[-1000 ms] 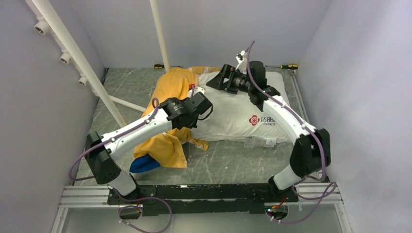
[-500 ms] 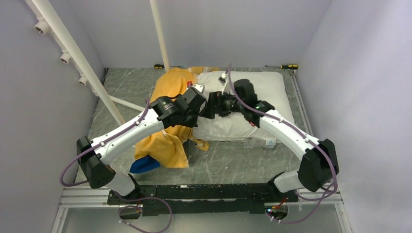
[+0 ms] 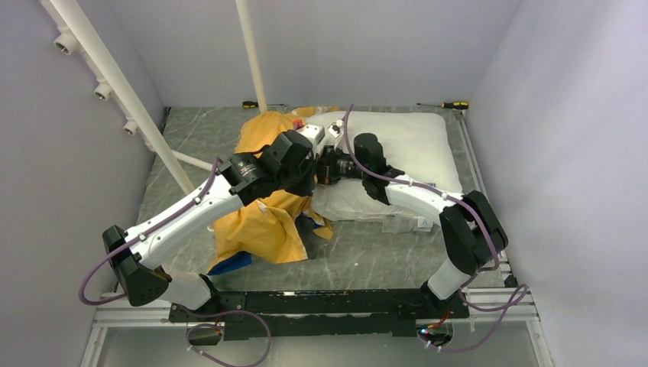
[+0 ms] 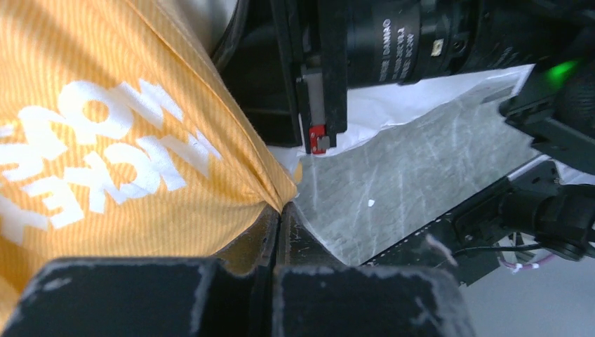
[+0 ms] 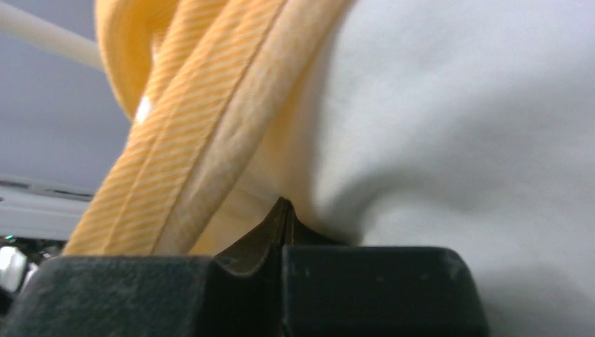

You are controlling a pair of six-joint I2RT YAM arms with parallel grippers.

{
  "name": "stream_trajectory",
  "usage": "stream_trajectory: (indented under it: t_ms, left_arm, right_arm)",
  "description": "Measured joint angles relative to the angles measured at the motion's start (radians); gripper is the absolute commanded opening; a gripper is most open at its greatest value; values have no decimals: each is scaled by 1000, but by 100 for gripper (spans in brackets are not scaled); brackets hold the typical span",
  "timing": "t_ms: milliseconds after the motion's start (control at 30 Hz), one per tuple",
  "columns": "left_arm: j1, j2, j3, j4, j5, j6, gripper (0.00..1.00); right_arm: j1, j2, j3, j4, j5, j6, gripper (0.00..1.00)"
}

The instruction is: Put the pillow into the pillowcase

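The white pillow (image 3: 416, 141) lies at the back right of the table. Its left end meets the yellow-orange pillowcase (image 3: 264, 225), which is draped from the pillow's edge toward the front, with a blue patch (image 3: 229, 261) showing at its near end. My left gripper (image 3: 312, 151) is shut on a fold of the pillowcase (image 4: 105, 154), the cloth gathered at its tips (image 4: 281, 208). Right beside it, my right gripper (image 3: 324, 164) is shut with its tips (image 5: 283, 205) buried in pale yellow cloth where the pillowcase hem (image 5: 189, 140) meets the pillow (image 5: 456, 126).
Two screwdrivers lie along the back edge, one (image 3: 250, 105) on the left and one (image 3: 456, 105) on the right. White pipes (image 3: 115, 84) slant over the left side, and an upright one (image 3: 251, 53) stands at the back. Pale grey walls close in on the left, back and right.
The right arm swung down and left from above the pillow to the pillowcase edge and shut its jaws there. The left arm lifted the pillowcase back and up a little, staying shut.
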Motion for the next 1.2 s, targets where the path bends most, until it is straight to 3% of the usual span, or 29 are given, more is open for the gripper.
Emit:
stream_trajectory:
  t_ms: [200, 333, 433, 600, 733, 867, 1033, 1200]
  left_arm:
    - [0, 2, 27, 52, 103, 23, 0]
    - [0, 96, 200, 29, 227, 42, 0]
    - [0, 182, 309, 29, 296, 43, 0]
    - [0, 238, 356, 31, 321, 42, 0]
    - [-6, 233, 350, -1, 242, 26, 0]
    - [12, 108, 154, 88, 187, -53, 0]
    - [129, -75, -25, 188, 220, -129, 0]
    - [241, -77, -38, 183, 211, -135, 0]
  right_arm:
    - [0, -42, -95, 237, -104, 139, 0]
    - [0, -54, -137, 378, -159, 222, 0]
    - [-1, -57, -140, 421, -170, 244, 0]
    - [-1, -44, -140, 397, -156, 223, 1]
    - [-14, -68, -140, 269, -103, 176, 44]
    - [-66, -207, -80, -93, 36, 60, 79]
    - [-135, -331, 80, -524, 248, -72, 96]
    - [-193, -491, 88, -793, 375, -119, 99]
